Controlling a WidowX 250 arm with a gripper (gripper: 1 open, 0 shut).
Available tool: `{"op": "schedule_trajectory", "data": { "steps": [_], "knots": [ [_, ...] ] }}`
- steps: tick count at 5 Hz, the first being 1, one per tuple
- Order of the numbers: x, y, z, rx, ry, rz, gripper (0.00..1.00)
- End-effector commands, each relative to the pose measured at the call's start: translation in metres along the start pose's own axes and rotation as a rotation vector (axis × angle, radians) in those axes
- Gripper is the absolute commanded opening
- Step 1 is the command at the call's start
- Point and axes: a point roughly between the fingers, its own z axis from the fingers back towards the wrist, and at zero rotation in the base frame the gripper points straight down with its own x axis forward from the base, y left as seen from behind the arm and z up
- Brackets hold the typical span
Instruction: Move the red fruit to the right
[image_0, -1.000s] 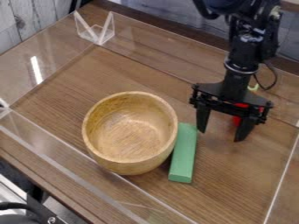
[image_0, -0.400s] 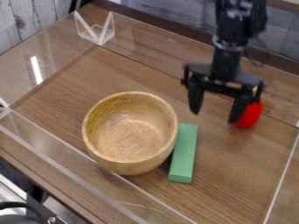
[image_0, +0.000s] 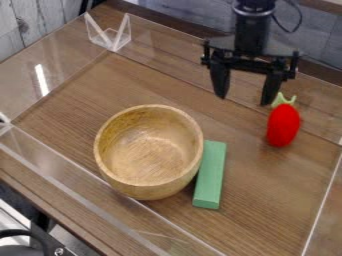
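Observation:
The red fruit (image_0: 282, 124), a glossy strawberry-shaped toy with a light green leafy top, stands on the wooden tabletop at the right side. My gripper (image_0: 247, 88) hangs above and to the left of it, raised off the table, fingers pointing down and spread open with nothing between them. One fingertip (image_0: 273, 96) ends just above the fruit's leaves without touching.
A wooden bowl (image_0: 148, 150) sits left of centre with a green block (image_0: 211, 175) lying along its right side. Clear acrylic walls (image_0: 54, 60) fence the table. A clear folded stand (image_0: 110, 33) is at the back left.
My gripper has lifted and drifted back and left, uncovering the red fruit, which now stands free on the table at the right.

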Motion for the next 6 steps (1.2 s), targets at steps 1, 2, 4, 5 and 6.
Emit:
{"op": "schedule_trajectory", "data": {
  "steps": [1,2,4,5,6],
  "knots": [
    [0.019,0.003,0.03,-0.04,-0.112,-0.036,1.0],
    [0.027,0.001,0.027,-0.045,-0.127,-0.086,1.0],
    [0.011,0.002,0.036,-0.028,-0.154,-0.014,1.0],
    [0.016,-0.005,0.026,-0.023,-0.161,-0.003,1.0],
    [0.022,-0.013,0.015,-0.016,-0.17,0.011,1.0]
  ]
}}
